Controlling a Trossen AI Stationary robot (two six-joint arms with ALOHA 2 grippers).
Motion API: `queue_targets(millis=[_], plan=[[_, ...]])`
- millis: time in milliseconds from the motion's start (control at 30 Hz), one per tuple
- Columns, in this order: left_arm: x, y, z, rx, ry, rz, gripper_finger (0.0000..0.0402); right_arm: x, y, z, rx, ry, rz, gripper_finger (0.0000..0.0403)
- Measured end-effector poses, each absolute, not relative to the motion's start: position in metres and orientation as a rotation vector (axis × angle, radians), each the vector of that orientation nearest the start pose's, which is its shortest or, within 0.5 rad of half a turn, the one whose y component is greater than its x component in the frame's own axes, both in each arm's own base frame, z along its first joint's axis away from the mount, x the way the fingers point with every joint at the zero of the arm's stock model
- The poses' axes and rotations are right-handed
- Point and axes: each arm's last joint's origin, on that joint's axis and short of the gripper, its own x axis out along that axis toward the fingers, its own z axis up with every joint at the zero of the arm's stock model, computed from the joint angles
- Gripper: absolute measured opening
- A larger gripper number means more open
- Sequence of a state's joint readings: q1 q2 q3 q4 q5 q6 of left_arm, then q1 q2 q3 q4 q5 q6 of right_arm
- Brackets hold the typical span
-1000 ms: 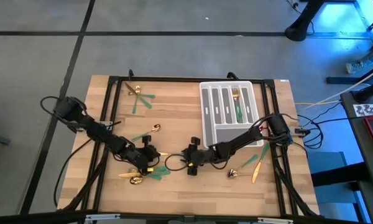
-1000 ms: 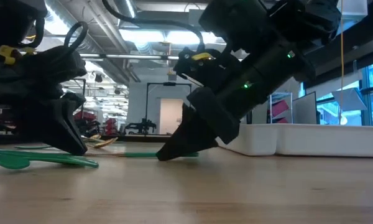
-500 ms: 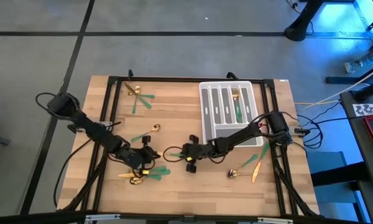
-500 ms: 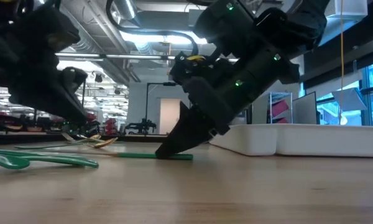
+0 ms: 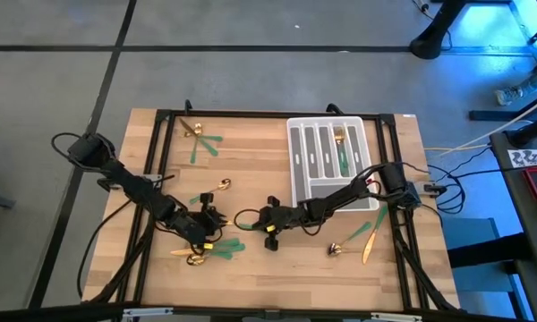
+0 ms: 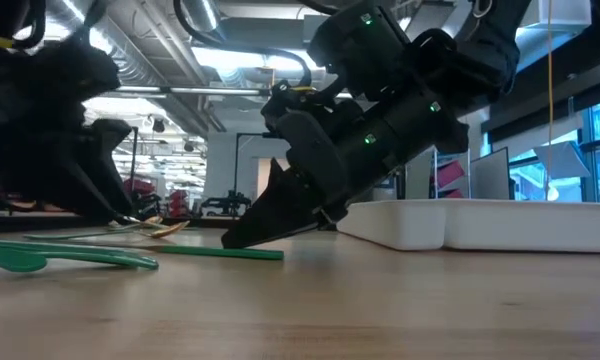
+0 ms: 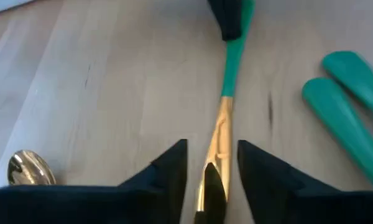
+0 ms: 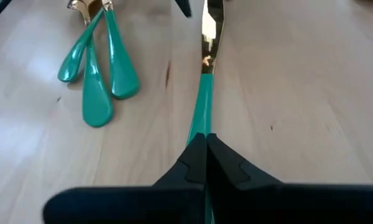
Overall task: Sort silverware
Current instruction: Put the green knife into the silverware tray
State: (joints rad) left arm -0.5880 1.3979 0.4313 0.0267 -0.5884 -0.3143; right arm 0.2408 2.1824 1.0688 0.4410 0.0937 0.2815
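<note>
A green-handled piece of silverware (image 5: 242, 216) with a narrow gold head lies on the table between my two grippers. My right gripper (image 8: 205, 140) is shut on its handle. My left gripper (image 7: 211, 155) stands open with one finger on each side of the gold head (image 7: 216, 155), and a gap shows on each side. More silverware lies loose: near the far left (image 5: 200, 140), a spoon (image 5: 219, 186), a cluster at the near left (image 5: 210, 251) and a few pieces at the near right (image 5: 355, 241). The slotted tray (image 5: 306, 192) holds some pieces (image 5: 342, 152). My right gripper pinches the green handle (image 8: 202, 115) between its two fingers, a little up from the handle's free end (image 6: 275, 254). The fingers slant down from the table's right side and lie along the piece. The piece lies flat on the table, gold head toward my left gripper.
The white tray (image 6: 480, 225) stands just behind and to the right of my right arm. Green handles (image 8: 96, 81) of the near-left cluster lie close beside the held piece. A gold spoon bowl (image 7: 28, 169) lies by my left gripper. Black frame rails run along the table's edges.
My right gripper has tipped nearer level, gone a little toward the table's left and shut on the green handle. My left gripper has opened and let go of the gold head. The piece has slid a little toward the table's left and stays on the table.
</note>
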Motion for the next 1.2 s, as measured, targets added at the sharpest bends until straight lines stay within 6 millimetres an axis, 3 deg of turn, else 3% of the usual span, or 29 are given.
queue_targets(millis=[167, 333, 867, 1200], plan=[[0.189, -0.104, 0.11, 0.202, 0.828, 0.171, 0.0184, 0.399, 0.095, 0.069, 0.159, 0.659, 0.059, 0.0004], [0.189, -0.101, 0.102, 0.13, 0.879, 0.23, 0.0202, 0.398, 0.096, 0.069, 0.159, 0.668, 0.062, 0.0004], [0.181, -0.101, 0.099, 0.155, 1.025, 0.122, 0.0143, 0.397, 0.095, 0.068, 0.142, 0.684, 0.065, 0.0005], [0.182, -0.101, 0.1, 0.382, 1.021, 0.022, 0.017, 0.395, 0.096, 0.067, 0.173, 0.741, 0.085, 0.0005]])
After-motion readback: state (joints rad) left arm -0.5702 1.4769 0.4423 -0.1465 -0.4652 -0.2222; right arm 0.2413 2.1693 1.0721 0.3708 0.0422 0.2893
